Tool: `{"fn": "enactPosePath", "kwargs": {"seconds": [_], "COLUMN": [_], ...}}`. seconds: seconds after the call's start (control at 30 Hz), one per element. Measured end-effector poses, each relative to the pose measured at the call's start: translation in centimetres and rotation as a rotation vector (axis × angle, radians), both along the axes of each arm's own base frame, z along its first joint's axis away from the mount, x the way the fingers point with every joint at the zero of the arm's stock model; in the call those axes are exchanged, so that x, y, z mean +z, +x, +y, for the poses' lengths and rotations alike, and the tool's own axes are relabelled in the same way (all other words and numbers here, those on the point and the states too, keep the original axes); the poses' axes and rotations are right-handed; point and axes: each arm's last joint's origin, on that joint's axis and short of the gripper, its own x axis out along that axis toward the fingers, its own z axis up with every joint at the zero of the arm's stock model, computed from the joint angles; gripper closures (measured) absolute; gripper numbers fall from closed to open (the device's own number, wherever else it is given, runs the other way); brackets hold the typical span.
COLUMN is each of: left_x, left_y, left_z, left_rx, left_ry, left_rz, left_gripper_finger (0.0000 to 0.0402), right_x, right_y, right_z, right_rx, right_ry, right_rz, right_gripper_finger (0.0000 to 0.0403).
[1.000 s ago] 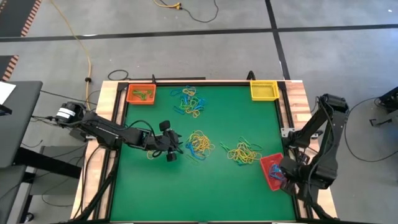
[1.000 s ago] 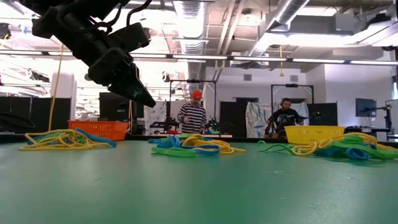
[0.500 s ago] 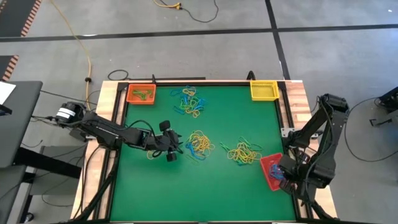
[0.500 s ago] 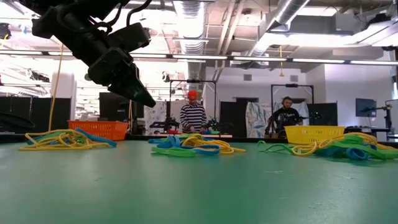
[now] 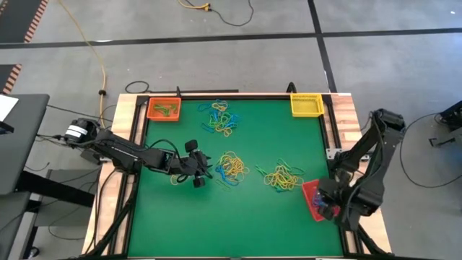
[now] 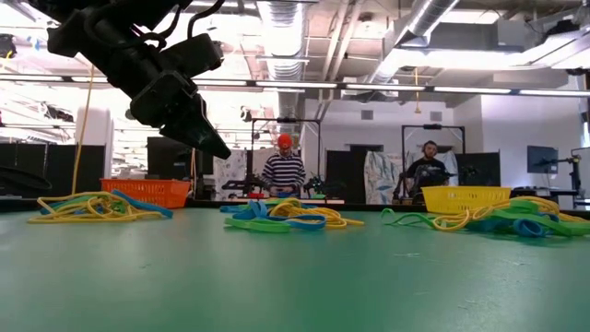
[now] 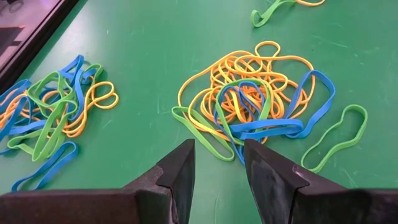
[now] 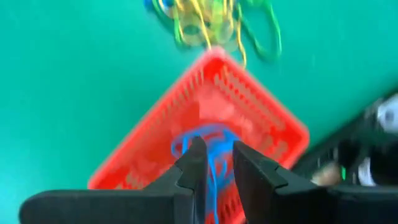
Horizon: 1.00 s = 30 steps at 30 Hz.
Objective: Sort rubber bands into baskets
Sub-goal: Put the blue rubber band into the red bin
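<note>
Yellow, blue and green rubber bands lie in three piles on the green table: far (image 5: 220, 118), middle (image 5: 232, 167) and right (image 5: 283, 176). My left gripper (image 7: 219, 157) is open and hovers above the table just left of the middle pile (image 7: 261, 93); it shows raised in the low view (image 6: 210, 140). My right gripper (image 8: 219, 163) stands over the red basket (image 8: 261, 118) at the table's right edge (image 5: 312, 193), its fingers a narrow gap apart. Blue bands (image 8: 208, 138) lie in that basket. The orange basket (image 5: 164, 109) holds green bands; the yellow basket (image 5: 306, 105) stands far right. My right gripper points down into the red basket. Blue band strands (image 8: 212, 177) show in the narrow gap between its fingers. Whether the fingers touch them I cannot tell.
Another pile shows beside my left gripper in its wrist view (image 7: 50, 118). A loose green band (image 7: 336, 137) lies apart from the middle pile. Wooden rails frame the table (image 5: 345, 115). People stand in the room behind (image 6: 284, 171).
My right arm has shifted a little toward the table's left and far edges above the red basket. My left arm has kept still.
</note>
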Motion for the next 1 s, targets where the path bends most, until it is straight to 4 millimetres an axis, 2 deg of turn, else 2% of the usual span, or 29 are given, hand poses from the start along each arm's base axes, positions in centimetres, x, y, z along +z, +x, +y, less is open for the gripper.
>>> {"fn": "enactPosePath", "kwargs": {"seconds": [0.7,0.83,1.0], "left_x": [0.0,0.0,0.0], "left_y": [0.0,0.0,0.0], "left_z": [0.0,0.0,0.0], "left_rx": [0.002,0.002,0.0], "left_ry": [-0.002,-0.003,0.0], "left_rz": [-0.001,-0.001,0.0], "left_gripper_finger": [0.0274,0.0274,0.0274], "right_x": [1.3,0.4,-2.1], "right_y": [11.7,13.8,17.3], "right_z": [-2.9,-3.4,-3.9], "right_rx": [0.425,0.487,0.582], "right_ry": [-0.092,-0.11,-0.111], "right_rz": [-0.349,-0.344,-0.322], "right_gripper_finger": [0.0298,0.0298,0.0298]}}
